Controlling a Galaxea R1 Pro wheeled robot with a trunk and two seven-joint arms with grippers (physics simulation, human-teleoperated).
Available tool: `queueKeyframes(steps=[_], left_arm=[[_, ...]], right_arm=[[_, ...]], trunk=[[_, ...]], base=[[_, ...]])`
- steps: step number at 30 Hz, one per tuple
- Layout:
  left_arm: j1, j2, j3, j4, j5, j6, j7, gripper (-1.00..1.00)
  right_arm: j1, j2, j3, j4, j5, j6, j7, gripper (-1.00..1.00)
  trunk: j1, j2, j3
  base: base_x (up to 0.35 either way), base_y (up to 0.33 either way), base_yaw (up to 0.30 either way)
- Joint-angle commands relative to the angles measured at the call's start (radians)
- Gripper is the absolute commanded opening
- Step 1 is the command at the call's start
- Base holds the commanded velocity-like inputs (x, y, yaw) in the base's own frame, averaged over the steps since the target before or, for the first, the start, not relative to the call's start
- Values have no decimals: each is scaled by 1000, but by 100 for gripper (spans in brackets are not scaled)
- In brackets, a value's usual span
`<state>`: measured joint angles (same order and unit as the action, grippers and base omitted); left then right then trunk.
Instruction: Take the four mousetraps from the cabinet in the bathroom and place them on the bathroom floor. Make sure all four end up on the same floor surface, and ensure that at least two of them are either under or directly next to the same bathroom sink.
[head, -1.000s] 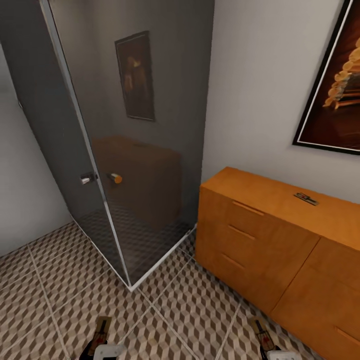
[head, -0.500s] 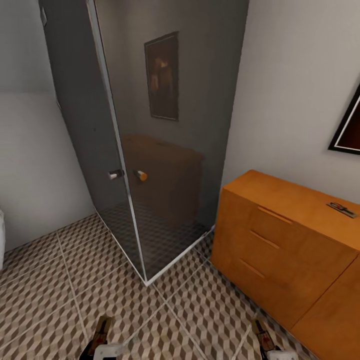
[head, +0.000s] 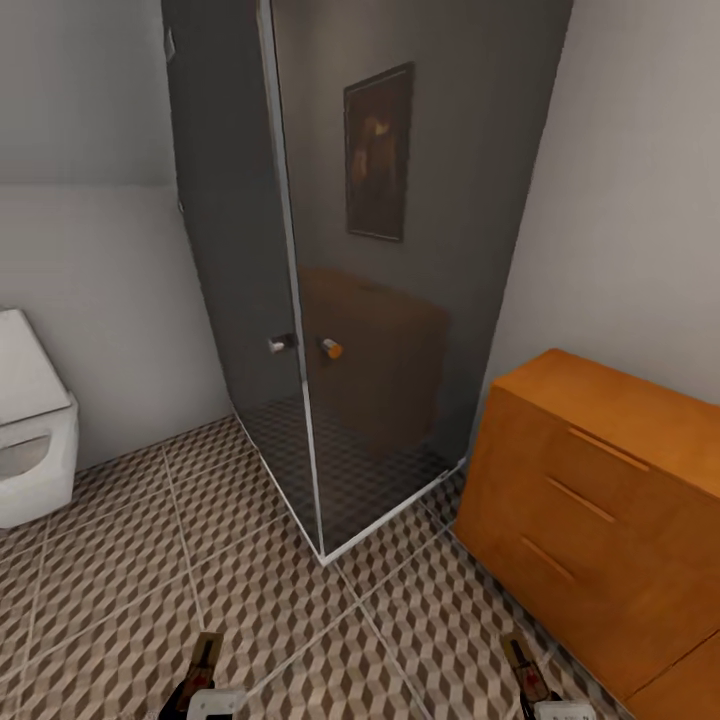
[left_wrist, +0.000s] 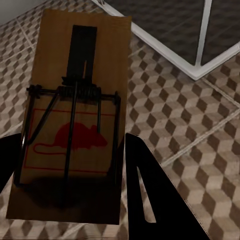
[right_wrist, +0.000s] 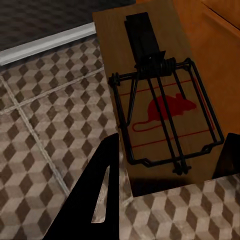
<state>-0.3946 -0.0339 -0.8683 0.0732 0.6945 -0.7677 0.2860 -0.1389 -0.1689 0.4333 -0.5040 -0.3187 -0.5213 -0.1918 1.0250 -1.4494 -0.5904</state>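
Left gripper (left_wrist: 70, 165): dark fingers (left_wrist: 150, 195) clenched on the two long sides of a mousetrap (left_wrist: 75, 115), a brown wooden board with black wire spring, black bait plate and a red mouse print, held flat above the bathroom floor (left_wrist: 185, 115). In the head view the same left gripper (head: 200, 690) sits at the bottom edge of the picture with its trap (head: 207, 655) pointing forward. Right gripper (right_wrist: 170, 165): fingers (right_wrist: 102, 190) grasping a second mousetrap (right_wrist: 157, 95) of the same make by its sides, the board's far end over the orange-brown cabinet front (right_wrist: 220, 50); in the head view the right gripper (head: 540, 700) and its trap (head: 520, 660) are at the bottom edge, near the cabinet. Cabinet (head: 600, 510): wide, flat-topped, three slim drawer pulls, standing against the white wall. Bathroom floor (head: 130, 590): square tiles with a brown, beige and white cube pattern and pale grout. Shower enclosure (head: 350, 300): smoked glass, white base frame, small knob on the door, its corner between toilet and cabinet. Toilet (head: 30, 440): white, against the wall.
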Motion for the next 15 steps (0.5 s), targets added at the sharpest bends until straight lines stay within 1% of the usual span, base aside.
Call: queueKeyframes(steps=[1, 15], left_arm=[[-1, -1, -6, 4, -9, -1, 14, -100], [-1, -1, -6, 4, -9, -1, 15, -100]], right_arm=[[-1, -1, 8, -1, -8, -3, -5, -100], [-1, -1, 9, 0, -7, -3, -5, -100]], trunk=[[0, -1, -1], [0, -1, -1]], base=[[0, 0, 266], [0, 0, 266]])
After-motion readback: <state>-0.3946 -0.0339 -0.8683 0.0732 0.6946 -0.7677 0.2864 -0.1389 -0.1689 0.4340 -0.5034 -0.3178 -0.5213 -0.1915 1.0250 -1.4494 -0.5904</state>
